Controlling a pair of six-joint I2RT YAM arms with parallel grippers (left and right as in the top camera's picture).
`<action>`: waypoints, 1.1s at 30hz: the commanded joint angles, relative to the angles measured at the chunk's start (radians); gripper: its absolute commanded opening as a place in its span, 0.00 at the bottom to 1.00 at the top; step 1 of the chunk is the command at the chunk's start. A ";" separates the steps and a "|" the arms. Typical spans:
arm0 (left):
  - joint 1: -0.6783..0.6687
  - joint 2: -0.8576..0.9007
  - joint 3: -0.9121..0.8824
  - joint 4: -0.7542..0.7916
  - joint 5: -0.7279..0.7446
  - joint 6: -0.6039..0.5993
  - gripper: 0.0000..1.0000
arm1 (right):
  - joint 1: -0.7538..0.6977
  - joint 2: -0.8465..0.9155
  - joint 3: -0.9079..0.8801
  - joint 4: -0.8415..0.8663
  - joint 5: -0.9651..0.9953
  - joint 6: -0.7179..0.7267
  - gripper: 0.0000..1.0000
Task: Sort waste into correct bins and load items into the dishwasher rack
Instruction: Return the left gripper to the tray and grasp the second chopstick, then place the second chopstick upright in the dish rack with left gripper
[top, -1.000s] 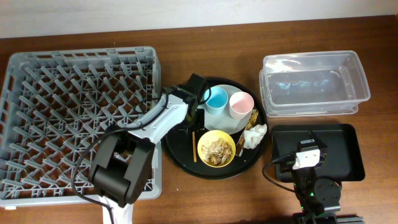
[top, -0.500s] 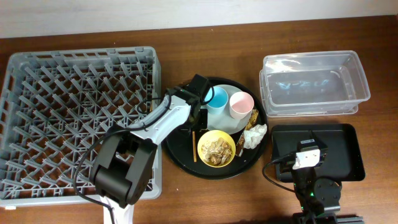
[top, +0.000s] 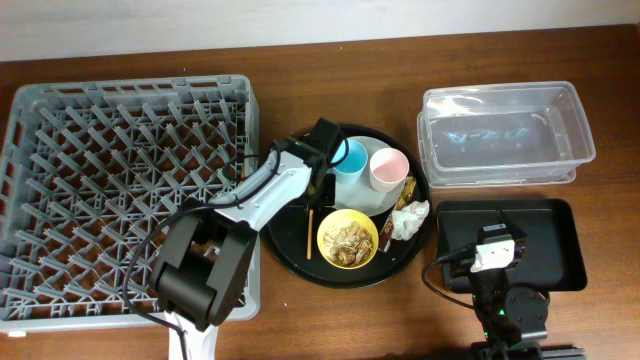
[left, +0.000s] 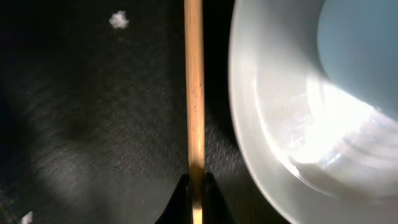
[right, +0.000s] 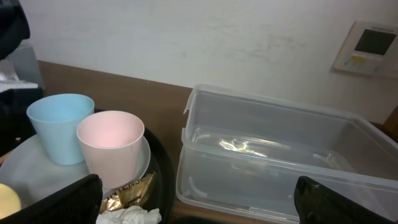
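Observation:
My left gripper (left: 194, 199) is shut on a thin wooden chopstick (left: 194, 93) low over the large round black tray (top: 290, 235); the chopstick (top: 309, 232) points toward the front. Beside it lies the pale plate (left: 267, 124) holding the blue cup (top: 349, 158) and pink cup (top: 388, 168). The yellow bowl (top: 348, 238) holds beige food scraps. A white tissue (top: 410, 217) and gold wrapper (top: 409, 188) lie at the tray's right. My right gripper (right: 199, 208) is open and empty above the small black tray (top: 555, 240).
The grey dishwasher rack (top: 130, 190) fills the left of the table, its edge close to the left arm. The clear tub (top: 505, 135) stands at the back right, and shows in the right wrist view (right: 280, 162). White crumbs (left: 118, 20) dot the round tray.
The left wrist has shifted slightly to the right over the round tray, and the chopstick's front end has swung a little to the left. The right arm has not moved.

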 joint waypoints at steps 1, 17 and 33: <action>0.016 -0.129 0.116 -0.080 -0.114 0.002 0.00 | 0.005 -0.006 -0.005 -0.006 0.005 0.004 0.99; 0.341 -0.337 0.154 -0.424 -0.225 0.246 0.00 | 0.005 -0.006 -0.005 -0.006 0.005 0.005 0.99; 0.393 -0.317 -0.085 -0.230 -0.222 0.246 0.11 | 0.005 -0.006 -0.005 -0.006 0.005 0.005 0.99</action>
